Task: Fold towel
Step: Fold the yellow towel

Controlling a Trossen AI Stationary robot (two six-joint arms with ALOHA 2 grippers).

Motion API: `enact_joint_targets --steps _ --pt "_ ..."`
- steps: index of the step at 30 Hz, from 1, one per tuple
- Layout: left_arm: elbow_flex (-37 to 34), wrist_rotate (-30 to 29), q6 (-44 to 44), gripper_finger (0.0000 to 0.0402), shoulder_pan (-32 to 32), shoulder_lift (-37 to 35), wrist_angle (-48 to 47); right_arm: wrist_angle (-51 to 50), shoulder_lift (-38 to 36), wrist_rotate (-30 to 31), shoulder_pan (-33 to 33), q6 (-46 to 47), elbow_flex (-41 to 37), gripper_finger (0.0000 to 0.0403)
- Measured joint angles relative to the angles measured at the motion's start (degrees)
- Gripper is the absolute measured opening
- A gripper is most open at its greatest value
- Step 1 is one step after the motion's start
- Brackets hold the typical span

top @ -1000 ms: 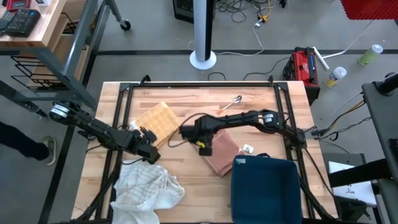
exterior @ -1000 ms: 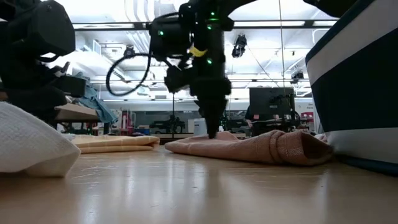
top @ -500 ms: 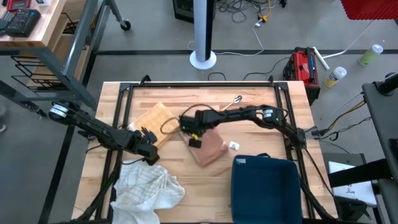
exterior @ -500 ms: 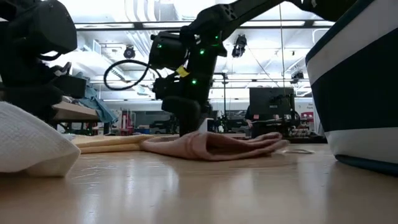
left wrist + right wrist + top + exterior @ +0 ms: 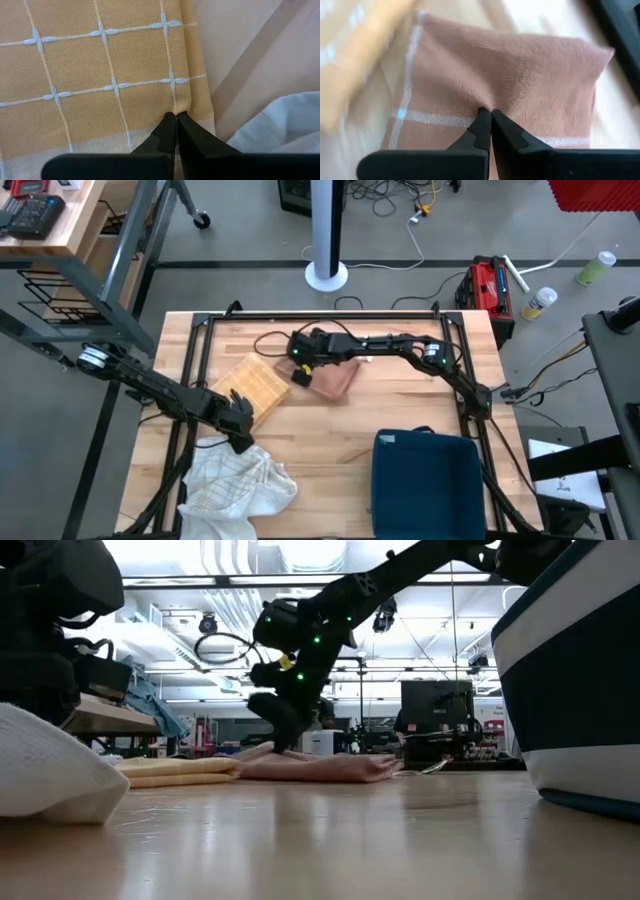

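Note:
A pink towel (image 5: 335, 378) lies folded and bunched at the table's far middle, flat on the wood in the low view (image 5: 320, 768). My right gripper (image 5: 300, 372) is shut on its left part. Left of it a folded yellow towel (image 5: 252, 383) with a white grid pattern lies flat. My left gripper (image 5: 238, 418) is shut on that towel at its near edge. A crumpled white towel (image 5: 238, 483) sits at the near left. My left gripper pinches a small pucker of the yellow towel's top layer (image 5: 176, 102) between its fingertips, close to the towel's side edge and its pale end stripe. The fingers come from above, pointing steeply down. The towel lies flat on the table. My right gripper pinches a small pucker of the pink towel's top surface (image 5: 482, 104) between its fingertips, just above a white stripe. The fingers slant down from the table's right side. The towel rests on the table, its cloth drawn into faint creases toward the fingertips.
A dark blue bin (image 5: 428, 485) stands at the near right and fills the right of the low view (image 5: 580, 670). The black frame rails (image 5: 320, 320) run along the table's edges. Bare wood lies between the towels and the bin.
My right gripper has shut on the pink towel and swung toward the table's far left. It has dragged the towel along the wood from beside the blue bin to next to the yellow towel. The towel has bunched smaller on the way.

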Motion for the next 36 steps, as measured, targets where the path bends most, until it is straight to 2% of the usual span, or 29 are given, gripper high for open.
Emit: enact_joint_targets --steps 3,8,15,19,28,33,36 --pt "-0.24 0.99 0.22 0.0001 0.04 0.11 0.23 3.19 0.00 0.10 -0.28 0.00 0.00 0.0002" --pt "-0.32 7.06 0.34 0.0001 0.02 -0.13 0.00 3.01 -0.49 0.08 -0.32 1.30 0.84 0.0002" --pt "3.24 7.82 2.06 0.0001 -0.04 -2.12 -0.33 -1.23 -2.32 -0.81 0.63 1.54 5.35 0.0007" --pt "4.51 6.95 2.65 0.0001 -0.04 -2.99 -0.79 -3.04 -2.51 -3.22 0.96 0.96 7.22 0.0033" --pt "3.78 6.43 1.99 0.0002 -0.05 -2.67 -2.57 -4.03 -2.71 -3.37 1.02 0.79 6.62 0.0111" --pt "3.78 7.90 1.99 0.0001 -0.17 -3.17 -2.95 -3.57 -2.66 -12.21 1.75 1.73 6.24 0.0132" --pt "3.78 7.86 1.97 0.0001 -0.17 -3.23 -7.67 -0.53 -1.88 -15.34 2.72 3.01 5.14 0.0138"
